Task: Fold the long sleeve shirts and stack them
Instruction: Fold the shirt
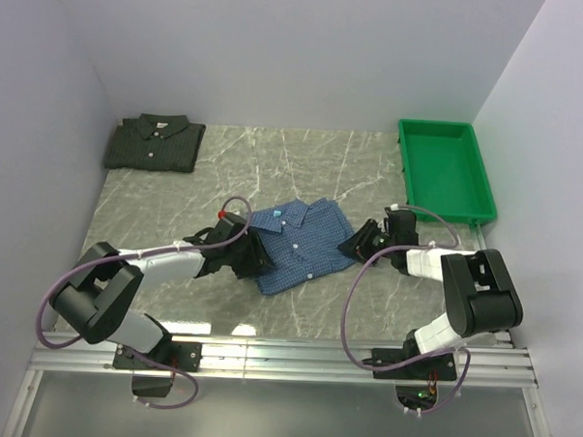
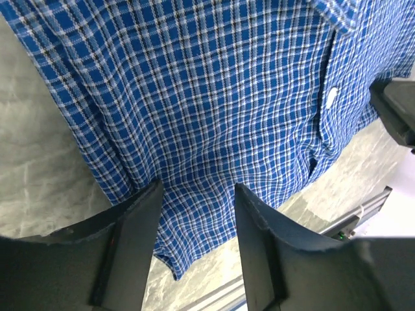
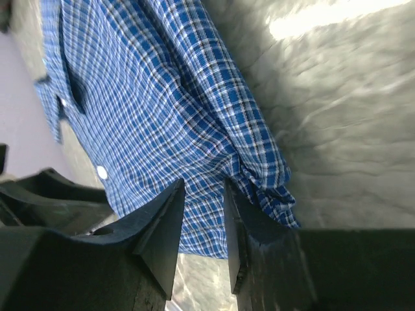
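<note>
The blue check long sleeve shirt (image 1: 300,243) lies folded in the middle of the table, collar toward the back. The dark green-grey shirt (image 1: 154,143) lies folded at the far left corner. My left gripper (image 1: 258,256) sits low at the blue shirt's left edge. In the left wrist view it (image 2: 196,194) is open, and the blue cloth (image 2: 214,97) lies flat beyond its tips, not pinched. My right gripper (image 1: 358,246) is at the shirt's right edge. In the right wrist view it (image 3: 203,194) stands part shut at the blue shirt's hem (image 3: 162,116), next to a bunched fold (image 3: 269,175).
A green plastic tray (image 1: 486,203) stands at the back right against the wall. The table is grey marble-patterned (image 1: 303,166), walled on three sides. A metal rail (image 1: 285,359) with the arm bases runs along the near edge.
</note>
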